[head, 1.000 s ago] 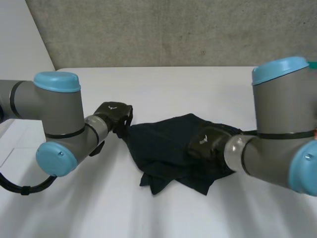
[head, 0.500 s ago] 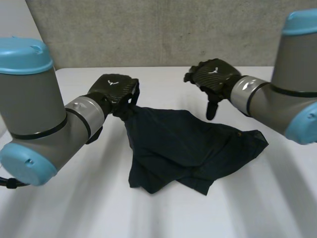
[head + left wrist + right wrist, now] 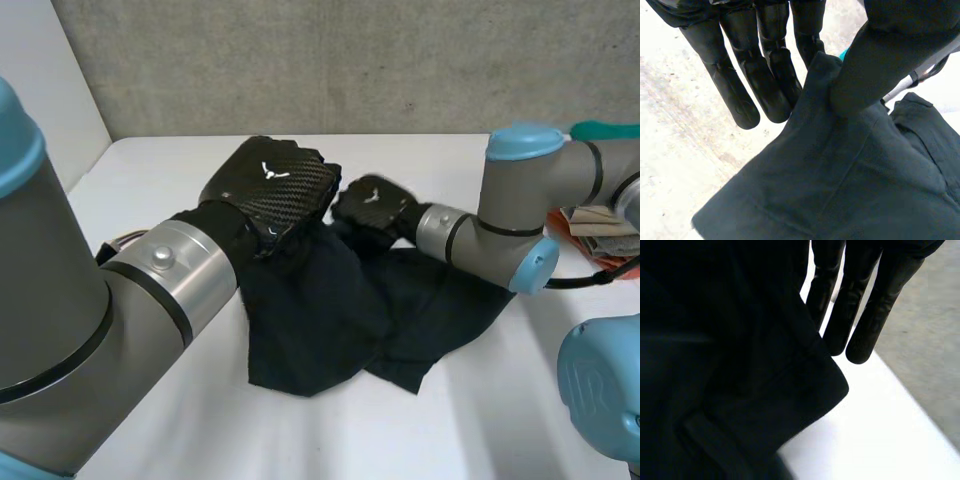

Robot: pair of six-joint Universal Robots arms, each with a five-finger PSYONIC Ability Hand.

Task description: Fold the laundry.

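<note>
A dark cloth (image 3: pixel 310 310) hangs from my left hand (image 3: pixel 270 185), which is raised above the white table (image 3: pixel 450 420); its lower part lies crumpled on the table. In the left wrist view the thumb presses a top corner of the cloth (image 3: pixel 840 175) against the straight fingers (image 3: pixel 770 75). My right hand (image 3: pixel 372 205) sits just beside the left, on the cloth's upper edge. In its wrist view the straight fingers (image 3: pixel 860 315) lie along the edge of the cloth (image 3: pixel 715 365), which runs up into the palm.
An orange and pale bundle (image 3: pixel 600 225) and a teal object (image 3: pixel 608 130) lie at the table's right edge behind my right arm. A grey wall (image 3: pixel 350 60) closes the far side. Bare table lies in front of the cloth.
My left hand has lifted the cloth's corner higher and nearer. My right hand left the middle of the cloth, rose open, then came down onto the upper edge beside the left.
</note>
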